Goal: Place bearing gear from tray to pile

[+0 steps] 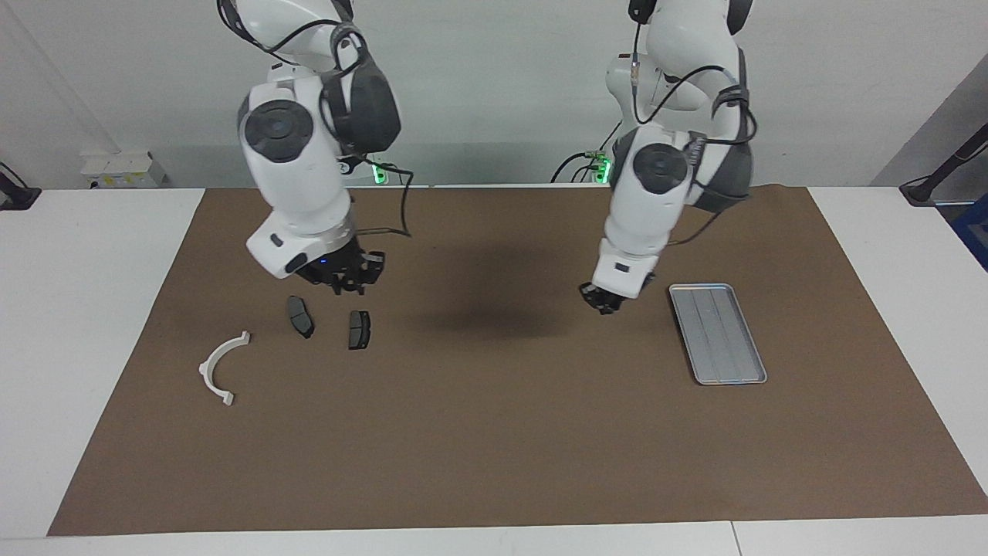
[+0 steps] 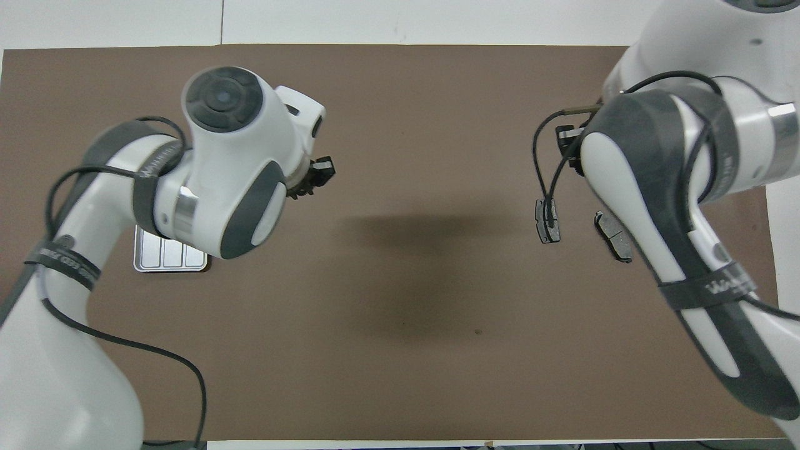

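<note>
Right gripper (image 1: 349,283): raised over mat (image 1: 494,432) by pile (image 1: 332,324), fingers' state unclear.
Left gripper (image 1: 604,301): partly open, likely closed on something, beside tray (image 1: 718,332).

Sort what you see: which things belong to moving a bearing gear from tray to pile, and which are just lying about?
Job: tray; the pile's white bracket and two dark pads; right tool by the pads; left tool near the tray, partly open, likely closed on something. No gear shows.
Lying about: brown mat; white box by the wall.

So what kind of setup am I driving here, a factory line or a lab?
Likely a lab test bench: two arms at a white table with a brown mat, a bare metal tray and a few loose parts laid out.
</note>
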